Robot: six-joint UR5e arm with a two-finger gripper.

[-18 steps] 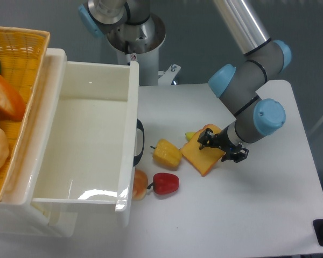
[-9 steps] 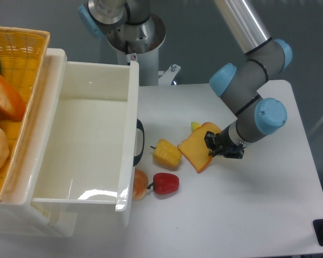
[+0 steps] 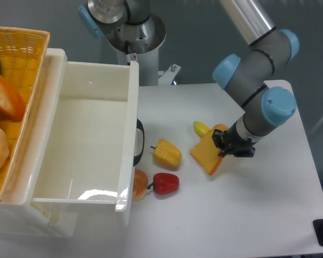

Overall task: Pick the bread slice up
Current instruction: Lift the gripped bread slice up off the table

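The bread slice (image 3: 208, 153) is a flat orange-tan piece with a darker crust edge, tilted up off the white table right of centre. My gripper (image 3: 230, 145) is shut on its right upper edge and holds it at an angle, its lower corner close to the table. The grey and blue arm comes down from the upper right. Whether the slice's lower corner still touches the table I cannot tell.
A small yellow piece (image 3: 201, 128) lies just left of the gripper. A chunky yellow bell pepper (image 3: 167, 153), a red pepper (image 3: 165, 183) and an orange piece (image 3: 140, 184) lie near a large white bin (image 3: 130, 161). A wicker basket (image 3: 20, 59) with an orange loaf (image 3: 4, 94) stands at the far left.
The gripper has closed on the bread slice and moved right with it. The slice has tilted up and now covers less of the small yellow piece.
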